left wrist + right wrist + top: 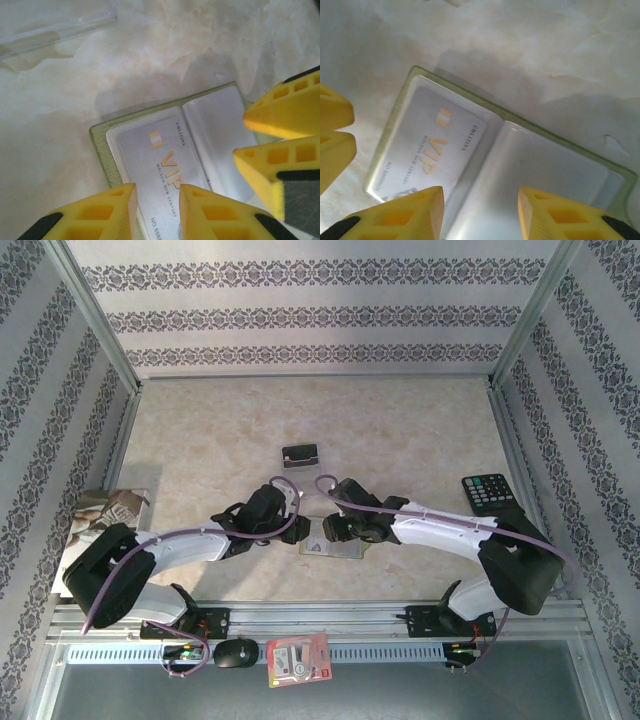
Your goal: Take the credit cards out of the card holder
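The card holder [615,186] lies spread open and flat on the table [530,40], directly under both claws. I judge it is laid this way so its pockets face up for picking. The left claw [157,195] sits low with fingers narrowly apart over the pale VIP card [165,150], gripping nothing. The right claw [480,195] stands wider, straddling the fold, also empty. That card is tucked in the pocket nearer the left claw; the pocket [545,175] beneath the right claw looks empty. A clear plastic box with a black part lies well beyond both claws.
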Tool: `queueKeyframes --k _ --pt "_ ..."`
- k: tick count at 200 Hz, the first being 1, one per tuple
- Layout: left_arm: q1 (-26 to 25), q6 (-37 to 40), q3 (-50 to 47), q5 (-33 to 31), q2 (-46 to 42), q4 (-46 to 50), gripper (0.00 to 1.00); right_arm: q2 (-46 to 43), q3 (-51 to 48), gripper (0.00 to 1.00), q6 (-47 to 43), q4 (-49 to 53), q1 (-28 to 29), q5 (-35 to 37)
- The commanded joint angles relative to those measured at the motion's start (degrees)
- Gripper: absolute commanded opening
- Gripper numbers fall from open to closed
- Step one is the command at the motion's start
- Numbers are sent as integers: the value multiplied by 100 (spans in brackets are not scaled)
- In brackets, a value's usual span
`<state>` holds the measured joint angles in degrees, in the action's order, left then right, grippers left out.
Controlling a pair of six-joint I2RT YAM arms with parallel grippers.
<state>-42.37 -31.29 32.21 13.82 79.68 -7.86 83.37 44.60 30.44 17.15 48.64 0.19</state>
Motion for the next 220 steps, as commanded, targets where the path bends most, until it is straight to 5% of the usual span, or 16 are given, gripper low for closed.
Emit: queueKeyframes --k 1,148,220 --pt "-170 285 142 -265 195 318 28 -125 222 45 -382 358 66 629" --pt "-333 -434 -238 102 1024 217 19 379 255 45 -557 198 242 715" --pt "-411 -280 30 -310 -224 380 28 141 166 44 -443 174 173 763"
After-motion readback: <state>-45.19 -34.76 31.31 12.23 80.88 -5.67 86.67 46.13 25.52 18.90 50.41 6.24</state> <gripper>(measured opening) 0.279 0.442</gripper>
